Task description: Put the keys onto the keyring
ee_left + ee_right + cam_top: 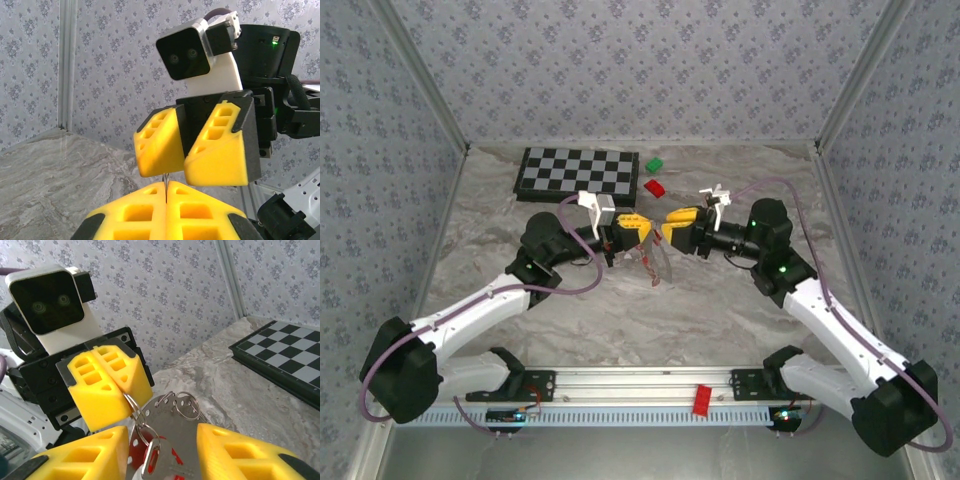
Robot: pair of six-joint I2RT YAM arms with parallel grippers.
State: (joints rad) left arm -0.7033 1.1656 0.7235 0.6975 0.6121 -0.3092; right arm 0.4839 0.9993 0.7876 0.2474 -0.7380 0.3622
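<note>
My left gripper (642,231) is shut on the thin wire of the keyring (131,402), pinched between its yellow fingers (107,382). The wire sticks up from my closed left gripper (166,187) in the left wrist view. From the keyring hang a silver key (151,462) with a slotted head and a perforated metal plate (175,430) carrying a second small ring (184,405). My right gripper (672,229) faces the left one, tip to tip. In the right wrist view my right gripper (162,442) is open, its fingers on either side of the key and plate without clamping them.
A folded chessboard (580,172) lies at the back left, with a green block (653,165) and a red block (656,187) beside it. Another red block (701,398) sits on the front rail. Patterned walls close in the marble table (720,310) on three sides.
</note>
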